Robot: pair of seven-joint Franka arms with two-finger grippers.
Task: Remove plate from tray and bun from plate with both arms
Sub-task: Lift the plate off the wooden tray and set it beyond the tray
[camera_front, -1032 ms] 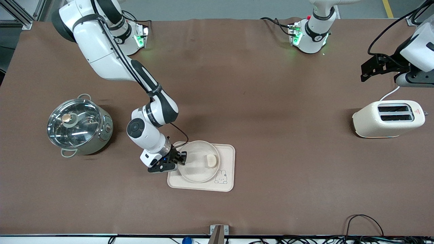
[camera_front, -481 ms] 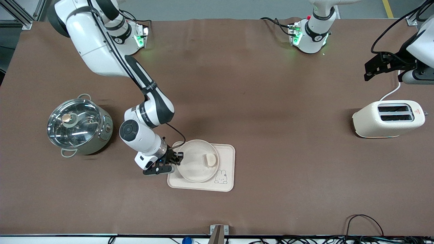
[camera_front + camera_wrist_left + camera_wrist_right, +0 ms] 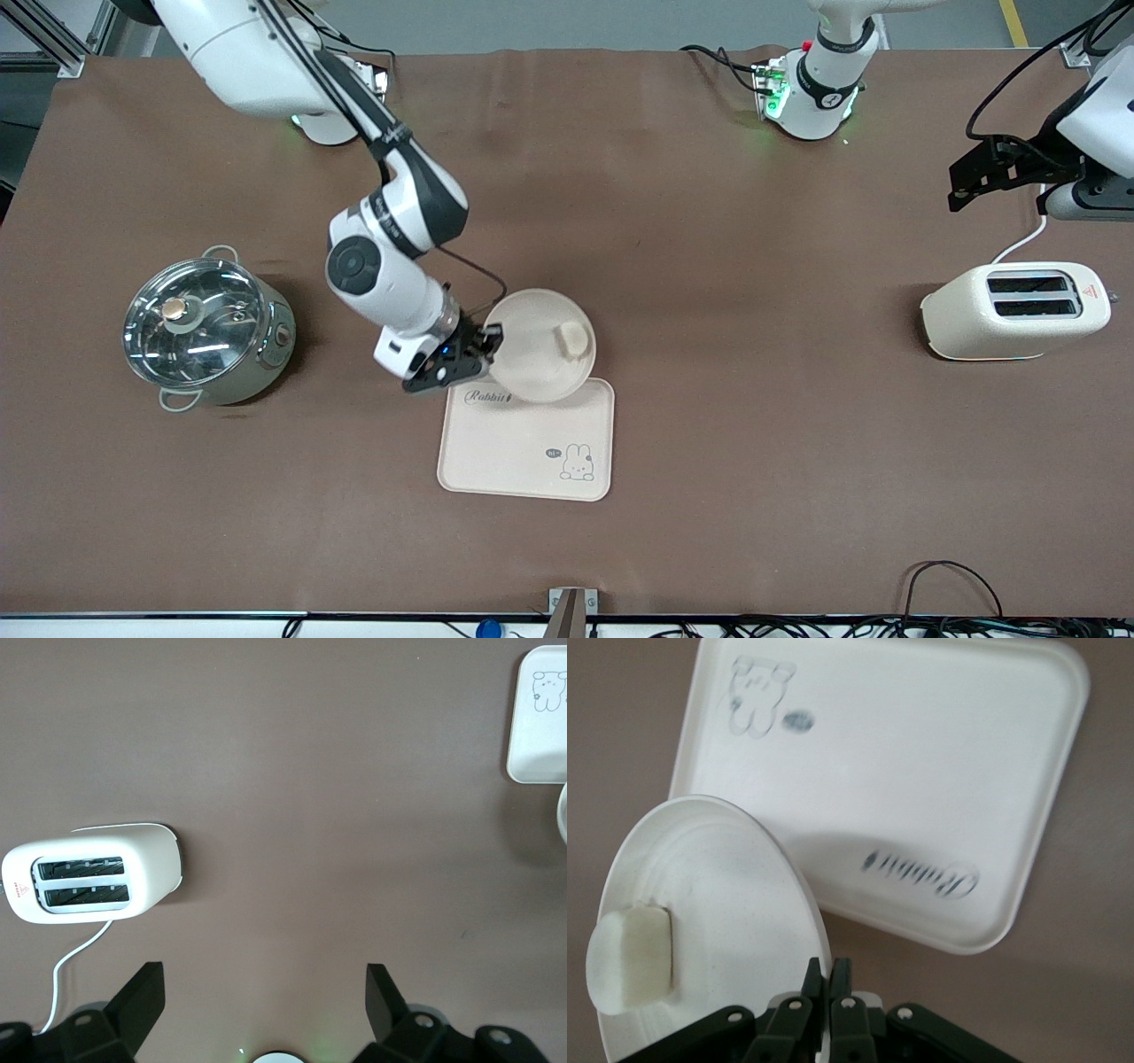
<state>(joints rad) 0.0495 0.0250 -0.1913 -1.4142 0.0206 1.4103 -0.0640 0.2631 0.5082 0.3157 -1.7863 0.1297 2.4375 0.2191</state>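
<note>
My right gripper (image 3: 485, 344) is shut on the rim of the round cream plate (image 3: 532, 350) and holds it in the air over the tray's edge nearest the robots. The pale bun (image 3: 573, 338) lies on the plate, toward the left arm's end. In the right wrist view the gripper (image 3: 828, 979) pinches the plate (image 3: 718, 895) at its rim and the bun (image 3: 631, 957) sits on the plate. My left gripper (image 3: 970, 182) waits up over the table near the toaster; in the left wrist view it (image 3: 264, 992) is open and empty.
A cream rectangular tray with a rabbit drawing (image 3: 526, 439) lies on the brown table; it also shows in the right wrist view (image 3: 921, 771) and the left wrist view (image 3: 539, 718). A steel pot with a glass lid (image 3: 205, 326) stands toward the right arm's end. A cream toaster (image 3: 1014, 310) stands toward the left arm's end.
My right gripper has lifted the plate with the bun off the tray and carried it toward the robots' side. The tray's "Rabbit" writing now shows. The left arm has barely moved.
</note>
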